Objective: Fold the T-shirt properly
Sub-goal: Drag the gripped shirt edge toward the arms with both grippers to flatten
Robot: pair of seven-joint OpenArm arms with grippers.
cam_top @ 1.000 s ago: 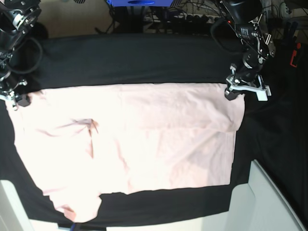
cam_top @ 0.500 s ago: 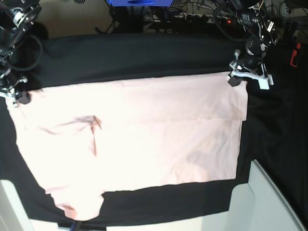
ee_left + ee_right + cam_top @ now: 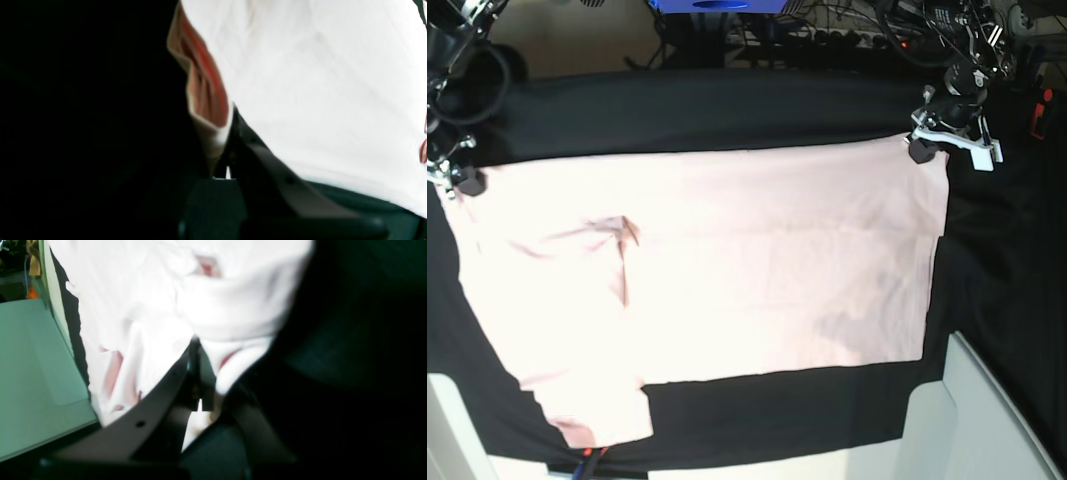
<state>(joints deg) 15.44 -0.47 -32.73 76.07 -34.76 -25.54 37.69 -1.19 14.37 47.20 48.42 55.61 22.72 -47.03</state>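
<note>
The black-clothed desk [image 3: 727, 110] carries the pink T-shirt [image 3: 707, 290], spread flat and wide, one sleeve hanging toward the near edge. Both arms reach to its far corners: the left fingers [image 3: 922, 150] are clamped on one corner, the right fingers [image 3: 462, 182] clamped on the other. A pale panel [image 3: 987, 420] stands near.

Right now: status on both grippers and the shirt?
Left gripper shut on T-shirt corner. Right gripper shut on opposite corner. Shirt spread flat on black table cloth, not yet folded. Nothing in the way.
</note>
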